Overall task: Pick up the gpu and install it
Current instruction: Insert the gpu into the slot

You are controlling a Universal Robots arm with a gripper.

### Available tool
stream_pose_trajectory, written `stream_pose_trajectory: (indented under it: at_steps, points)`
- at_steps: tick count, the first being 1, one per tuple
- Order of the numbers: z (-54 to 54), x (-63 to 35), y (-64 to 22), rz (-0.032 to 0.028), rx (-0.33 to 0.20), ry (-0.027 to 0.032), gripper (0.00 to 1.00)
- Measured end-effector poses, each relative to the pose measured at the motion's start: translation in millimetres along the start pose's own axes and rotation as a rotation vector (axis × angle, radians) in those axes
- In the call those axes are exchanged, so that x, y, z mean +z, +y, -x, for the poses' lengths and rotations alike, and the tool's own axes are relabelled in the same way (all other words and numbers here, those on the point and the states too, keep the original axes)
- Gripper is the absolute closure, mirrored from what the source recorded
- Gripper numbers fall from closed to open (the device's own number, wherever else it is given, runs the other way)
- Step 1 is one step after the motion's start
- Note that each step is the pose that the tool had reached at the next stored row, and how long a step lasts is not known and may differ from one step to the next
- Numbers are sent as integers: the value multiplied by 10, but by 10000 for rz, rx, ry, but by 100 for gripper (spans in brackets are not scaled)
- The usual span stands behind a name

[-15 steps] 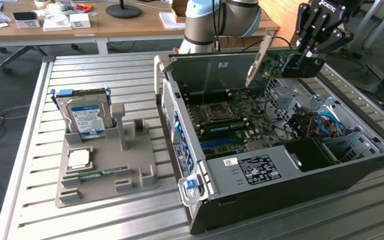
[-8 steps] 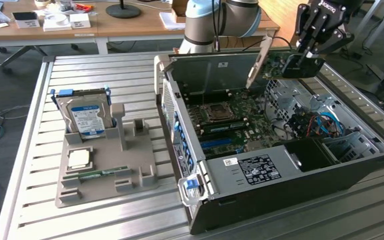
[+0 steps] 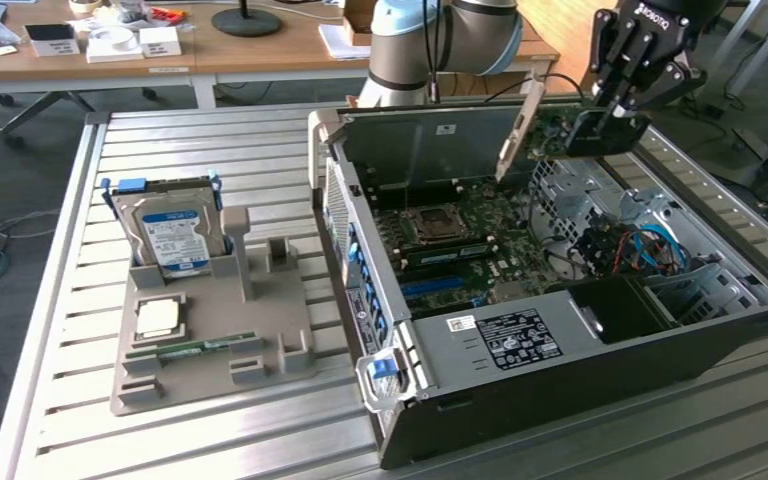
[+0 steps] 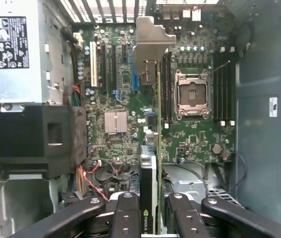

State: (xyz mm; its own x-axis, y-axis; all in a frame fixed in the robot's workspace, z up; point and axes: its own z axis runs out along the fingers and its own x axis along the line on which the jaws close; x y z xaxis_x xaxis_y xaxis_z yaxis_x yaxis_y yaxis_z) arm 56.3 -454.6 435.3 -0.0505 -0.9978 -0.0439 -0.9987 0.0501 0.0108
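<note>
Clamps the gpu in the gripper, jaws closed on the card's two faces, one black finger pressed to each side. Holds the card edge-on to the wrist camera, greenish board edge along one side, silver bracket at the far end. Hangs it above the motherboard, not seated in any slot. Looks past the card onto the CPU socket, a small silver heatsink and a black plastic shroud with red and black wires just beside it. Hovers, in the exterior view, over the far end of the open computer case, toward that view's right, with the card slanting down from the fingers and the bracket pointing into the case. Works over a case lying on its side on a slatted metal table. Shares that table with a grey holder, set well apart on the exterior view's left and carrying an upright hard drive with a blue-and-white label, a square silver chip lying flat and a slim green memory stick just beside the chip. Reaches out from a pale grey arm column behind the case. Ends, farthest off, at a wooden desk strewn with small white boxes.
</note>
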Motion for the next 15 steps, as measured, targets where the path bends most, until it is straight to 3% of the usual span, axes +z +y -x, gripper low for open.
stream_pose_trajectory:
  at_steps: [3,7,11,15]
  points:
    - [-1,4,28,-82,-34,-156,73]
    - [-3,7,55,-159,-58,-261,73]
    - [-4,10,68,-261,-122,-411,73]
    - [-4,11,69,-286,-150,-437,73]
